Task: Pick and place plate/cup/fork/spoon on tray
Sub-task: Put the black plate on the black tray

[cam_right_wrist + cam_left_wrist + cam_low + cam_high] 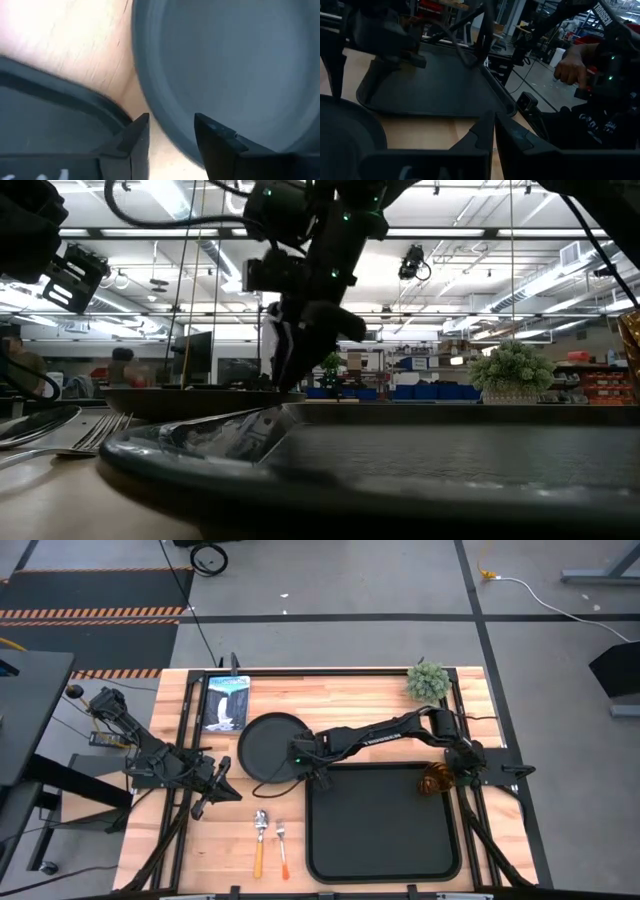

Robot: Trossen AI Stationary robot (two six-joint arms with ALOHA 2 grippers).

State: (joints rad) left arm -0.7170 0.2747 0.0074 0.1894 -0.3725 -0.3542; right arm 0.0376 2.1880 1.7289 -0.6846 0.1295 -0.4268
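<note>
Directly beneath the right gripper (300,762), the round black plate (265,745) lies flat on the wooden table (340,690); the gripper's fingers (216,137) are parted and straddle the plate's rim on the side nearest the black tray (385,825), with nothing yet clamped. Just beyond that rim the tray's corner sits close beside the plate, while the amber cup (436,778) stands at the tray's far edge. Well apart, the left gripper (222,785) waits with fingers closed on nothing, the spoon (260,840) and fork (282,848) lying near it.
</note>
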